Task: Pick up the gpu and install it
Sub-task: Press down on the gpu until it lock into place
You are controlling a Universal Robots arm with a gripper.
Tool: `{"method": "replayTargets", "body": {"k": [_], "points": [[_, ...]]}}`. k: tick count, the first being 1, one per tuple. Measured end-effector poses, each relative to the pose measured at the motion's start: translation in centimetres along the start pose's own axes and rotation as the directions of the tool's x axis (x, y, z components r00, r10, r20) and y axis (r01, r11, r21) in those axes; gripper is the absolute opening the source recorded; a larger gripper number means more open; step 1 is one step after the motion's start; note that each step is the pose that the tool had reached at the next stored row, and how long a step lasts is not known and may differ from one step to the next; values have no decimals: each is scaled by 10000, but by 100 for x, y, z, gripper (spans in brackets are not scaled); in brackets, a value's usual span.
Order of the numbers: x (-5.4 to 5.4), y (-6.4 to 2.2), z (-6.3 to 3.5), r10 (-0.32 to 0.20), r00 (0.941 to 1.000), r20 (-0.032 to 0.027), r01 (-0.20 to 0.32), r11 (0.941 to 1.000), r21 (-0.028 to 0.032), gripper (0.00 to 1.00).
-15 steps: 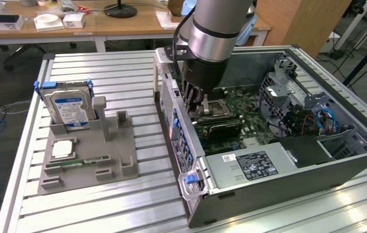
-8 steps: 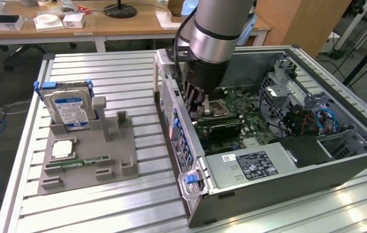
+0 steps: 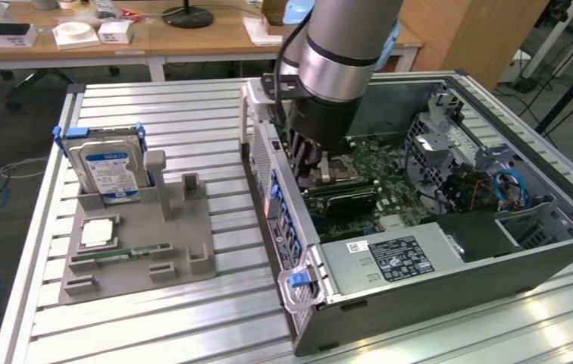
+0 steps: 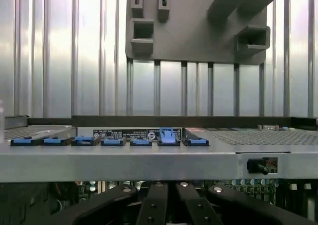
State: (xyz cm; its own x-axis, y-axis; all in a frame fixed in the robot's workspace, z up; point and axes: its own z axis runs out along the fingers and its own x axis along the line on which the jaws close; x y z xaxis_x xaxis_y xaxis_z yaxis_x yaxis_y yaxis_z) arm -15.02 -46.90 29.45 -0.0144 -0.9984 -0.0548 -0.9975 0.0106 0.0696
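The arm's gripper (image 3: 319, 168) is down inside the open computer case (image 3: 449, 273), fingers together, just above the gpu (image 3: 342, 199) on the motherboard.

The hard drive (image 3: 110, 168) stands on the holder (image 3: 135, 250), at the exterior view's left of the case (image 3: 449, 273).

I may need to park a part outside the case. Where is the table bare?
Bare ribbed table lies in front of the gray holder tray, and behind it. The strip between tray and computer case is narrow. Inside the case it is crowded where the gripper reaches in.
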Motion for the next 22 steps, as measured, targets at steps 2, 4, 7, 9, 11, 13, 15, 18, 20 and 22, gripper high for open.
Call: {"method": "replayTargets", "body": {"k": [2,4,7,9,11,13,15,18,20,22], "points": [[3,-35,4,-8,9999,134,8,10000,16,11],[4,-84,14,-22,9996,277,21,10000,28,11],[5,-179,-10,-27,9992,389,26,10000,16,11],[4,-260,-16,-34,9989,465,33,10000,15,11],[3,-339,-21,-39,9985,539,38,10000,16,11],[2,-421,-30,-48,9982,606,47,10000,13,11],[1,-502,-37,-53,9977,674,52,10000,13,11],[2,-617,-46,-62,9972,749,61,10000,12,11],[2,-643,-47,-64,9969,779,64,10000,11,11],[2,-643,-48,-63,9970,777,62,10000,11,11]]}}
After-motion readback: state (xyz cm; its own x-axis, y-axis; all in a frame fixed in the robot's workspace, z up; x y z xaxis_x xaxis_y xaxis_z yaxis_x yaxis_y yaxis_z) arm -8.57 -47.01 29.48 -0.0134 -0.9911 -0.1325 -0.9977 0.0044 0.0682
